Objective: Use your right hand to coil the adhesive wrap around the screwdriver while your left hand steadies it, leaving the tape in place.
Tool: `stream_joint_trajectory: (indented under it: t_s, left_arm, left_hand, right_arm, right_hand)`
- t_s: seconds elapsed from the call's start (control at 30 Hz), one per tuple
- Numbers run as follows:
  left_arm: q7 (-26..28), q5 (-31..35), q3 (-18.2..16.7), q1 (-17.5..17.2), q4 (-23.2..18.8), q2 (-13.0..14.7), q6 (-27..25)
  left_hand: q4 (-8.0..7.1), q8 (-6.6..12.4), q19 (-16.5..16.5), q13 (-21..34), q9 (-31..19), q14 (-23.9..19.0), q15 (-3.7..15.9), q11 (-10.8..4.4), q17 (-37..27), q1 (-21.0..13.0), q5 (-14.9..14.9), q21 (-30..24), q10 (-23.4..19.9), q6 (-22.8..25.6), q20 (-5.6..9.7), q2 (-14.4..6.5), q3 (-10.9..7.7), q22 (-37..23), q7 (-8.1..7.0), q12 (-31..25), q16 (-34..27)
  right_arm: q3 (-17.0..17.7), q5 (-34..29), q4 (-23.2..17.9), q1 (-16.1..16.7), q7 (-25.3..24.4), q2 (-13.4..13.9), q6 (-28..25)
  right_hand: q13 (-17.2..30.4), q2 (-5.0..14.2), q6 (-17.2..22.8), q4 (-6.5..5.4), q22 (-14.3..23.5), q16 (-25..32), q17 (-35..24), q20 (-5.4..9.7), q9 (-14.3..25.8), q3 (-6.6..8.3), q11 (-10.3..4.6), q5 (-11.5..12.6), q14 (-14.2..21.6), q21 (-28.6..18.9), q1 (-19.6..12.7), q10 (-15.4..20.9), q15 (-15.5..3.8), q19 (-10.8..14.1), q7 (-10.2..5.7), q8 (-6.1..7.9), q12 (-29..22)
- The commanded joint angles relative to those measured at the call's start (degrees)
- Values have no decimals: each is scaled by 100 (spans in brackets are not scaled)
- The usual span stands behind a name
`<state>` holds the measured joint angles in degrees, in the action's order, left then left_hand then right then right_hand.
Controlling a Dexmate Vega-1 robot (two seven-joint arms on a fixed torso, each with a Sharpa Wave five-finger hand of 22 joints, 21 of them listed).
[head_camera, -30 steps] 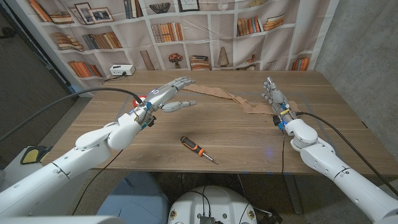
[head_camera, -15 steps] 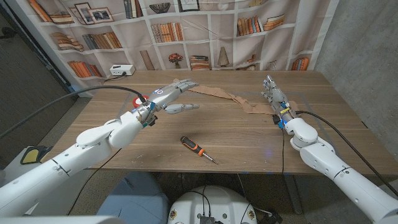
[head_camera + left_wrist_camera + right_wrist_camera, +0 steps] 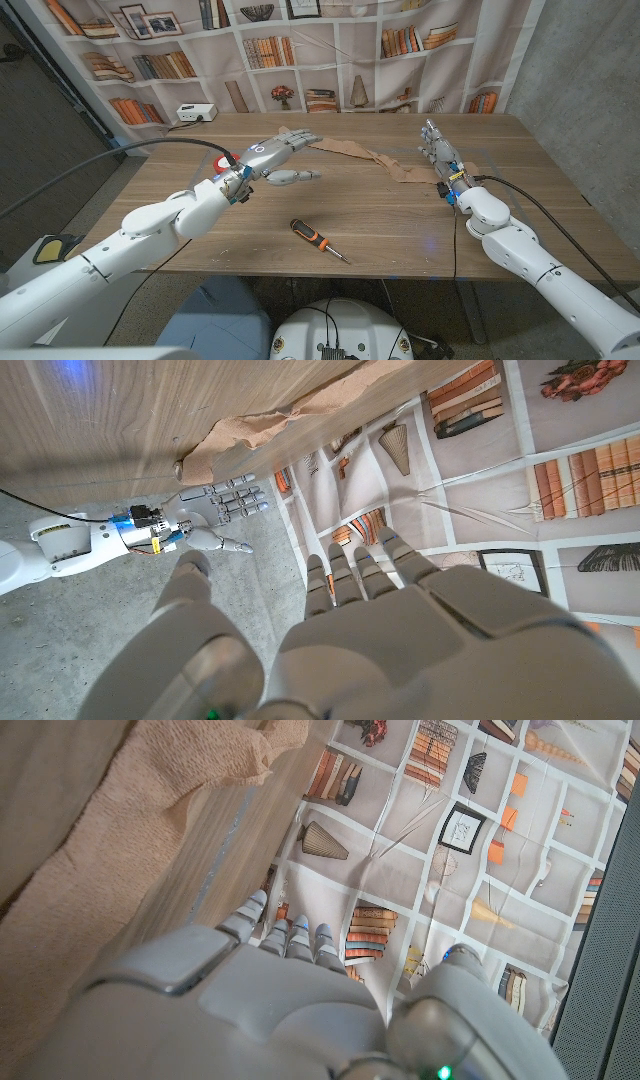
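Since the earlier frame, the left robot hand (image 3: 270,157) has advanced slightly toward frame centre, fingers spread, holding nothing. Head view: the right robot hand (image 3: 440,158) stands open and empty at centre right beside the crumpled beige adhesive wrap strip (image 3: 375,158). The black-and-orange-handled screwdriver (image 3: 318,240) lies untouched at lower centre of the wooden surface (image 3: 400,215). No coiling has begun; grasping and wrapping remain. Left wrist view: wrap (image 3: 300,415) at upper centre, partly cut off. Right wrist view: wrap (image 3: 110,830) close up, its extent unclear.
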<state>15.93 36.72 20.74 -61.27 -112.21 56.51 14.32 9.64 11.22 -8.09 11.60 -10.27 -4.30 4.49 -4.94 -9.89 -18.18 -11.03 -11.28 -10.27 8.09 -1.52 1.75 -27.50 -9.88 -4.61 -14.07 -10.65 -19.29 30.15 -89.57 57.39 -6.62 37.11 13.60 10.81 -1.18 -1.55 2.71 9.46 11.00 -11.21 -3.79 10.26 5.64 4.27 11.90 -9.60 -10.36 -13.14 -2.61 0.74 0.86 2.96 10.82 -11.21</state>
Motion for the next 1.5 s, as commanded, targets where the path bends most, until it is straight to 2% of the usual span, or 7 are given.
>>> stream_joint_trajectory:
  t_s: [0.03,0.27,0.5,0.73,1.1,1.3,1.5]
  left_arm:
    - [-151,184,101,150,-43,67,39]
    - [-287,206,119,202,-70,106,17]
    - [-339,267,121,231,-94,167,35]
    - [-531,403,54,175,-291,392,22]
    - [-673,570,15,157,-425,486,-16]
    - [-837,703,41,241,-476,542,-11]
    - [-1015,816,64,336,-565,591,21]
  left_hand:
    - [-16,-19,17,13,-15,5,14,7,-10,-77,-16,24,-69,-17,26,-3,-23,-5,-27,-24,-13]
    - [-10,0,28,15,-15,53,-3,3,-10,-118,-21,31,-66,43,32,16,-23,-4,-95,-13,10]
    - [21,-6,40,15,-15,62,-10,-35,-11,-211,-37,37,-80,20,33,33,-42,-2,-80,-9,12]
    - [49,-2,37,17,-16,27,10,-54,-11,-317,-52,38,-130,14,30,61,-61,0,-73,-19,0]
    - [41,9,36,19,-16,13,18,-53,-13,-358,-56,38,-150,48,29,134,-37,0,-75,-17,-3]
    - [36,12,29,20,-17,7,26,-65,-12,-398,-63,35,-185,62,45,127,-46,-1,-92,-26,-4]
    - [33,13,28,21,-17,7,26,-70,-12,-442,-71,35,-195,71,49,120,-57,-1,-96,-24,-2]
  right_arm:
    - [-5,-32,-66,35,-58,3,-14]
    - [6,4,-93,85,19,42,21]
    - [47,26,-147,134,-41,28,40]
    - [52,8,-177,164,-62,59,3]
    - [64,16,-175,160,-50,93,-49]
    - [43,6,-91,146,-9,70,10]
    - [58,53,-54,120,58,107,-23]
  right_hand:
    - [30,-8,-47,36,26,-4,-8,-21,26,13,27,-13,-165,-21,-71,-25,-8,-29,24,13,-15]
    - [30,-6,-44,51,26,10,-6,-19,26,14,23,-16,-143,-26,-87,-19,-2,-24,20,14,-20]
    - [29,-9,-41,61,26,16,-6,-17,26,12,16,-19,-135,-28,-95,-17,-3,-22,24,15,-22]
    - [29,-15,-31,67,27,17,-7,-17,26,6,21,-22,-142,-30,-94,-13,-9,-23,27,19,-25]
    - [30,5,-31,71,27,19,-8,-13,26,11,17,-23,-147,-32,-101,-15,-11,-24,21,18,-25]
    - [30,10,-26,76,27,21,-7,-16,26,12,32,-24,-145,-32,-106,-14,-13,-26,16,19,-26]
    - [30,15,-15,82,27,29,-8,-16,27,11,-23,-26,-129,-38,-109,-15,-25,-15,-18,22,-27]
